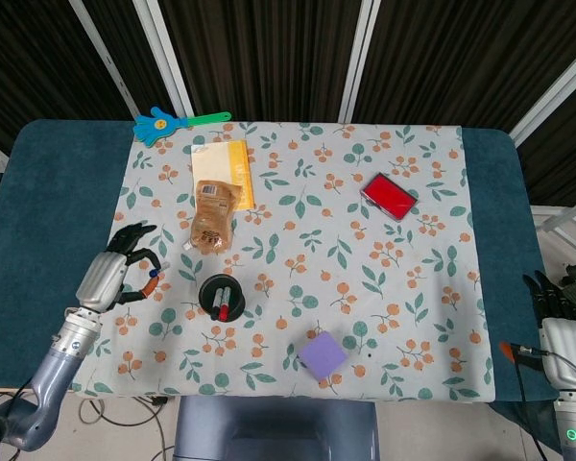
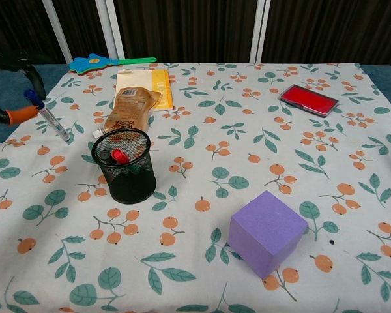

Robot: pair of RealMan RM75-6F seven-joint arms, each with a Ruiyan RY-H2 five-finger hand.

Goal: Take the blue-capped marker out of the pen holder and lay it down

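The black mesh pen holder [image 1: 220, 296] [image 2: 125, 166] stands on the flowered cloth, with a red-capped marker [image 2: 118, 155] and dark pens still inside. My left hand [image 1: 110, 277] is to the left of the holder, over the cloth's left edge. It pinches the blue-capped marker [image 2: 47, 117] [image 1: 157, 272] near its cap. The marker slants, cap up and left, its lower end close to or on the cloth. An orange fingertip [image 2: 16, 115] shows beside it. My right hand [image 1: 554, 322] hangs off the table's right front corner, holding nothing, fingers extended.
A brown snack pouch [image 1: 211, 213] [image 2: 130, 107] lies just behind the holder, with a yellow packet [image 1: 226, 163] beyond it. A blue hand-shaped clapper [image 2: 98, 63] lies at the far left, a red stamp pad [image 2: 309, 100] at the far right, a purple cube [image 2: 267, 233] near the front.
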